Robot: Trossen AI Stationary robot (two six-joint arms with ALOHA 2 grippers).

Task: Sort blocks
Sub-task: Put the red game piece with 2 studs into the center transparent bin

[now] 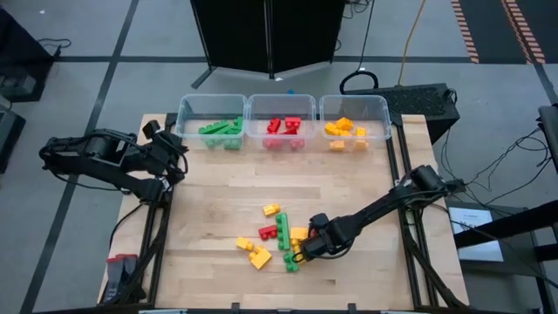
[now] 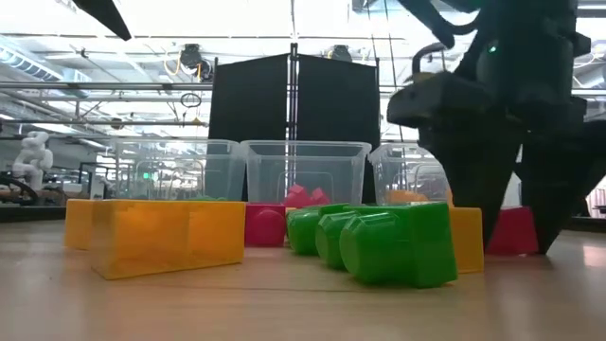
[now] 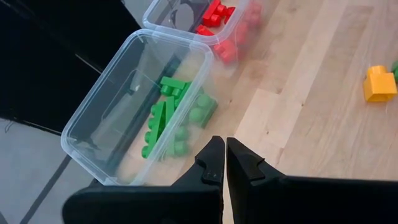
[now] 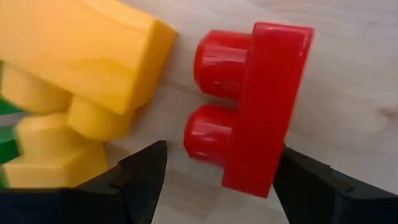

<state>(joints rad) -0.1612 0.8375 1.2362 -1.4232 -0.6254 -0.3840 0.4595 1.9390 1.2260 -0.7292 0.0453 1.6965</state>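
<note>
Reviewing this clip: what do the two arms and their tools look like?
Both arms are black, jointed and matte. The left arm is folded at the table's left edge; the right arm reaches in from the right. The left tool has two slim, black, tapered fingers. The right tool has broad, dark fingers. No markings are visible.

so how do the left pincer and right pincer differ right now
The left pincer is shut and empty; the right pincer is open, its fingers either side of a red block. The left pincer hangs beside the bin of green blocks at the table's far left; the right pincer is down among the loose blocks near the front. Both are dark two-finger pincers.
</note>
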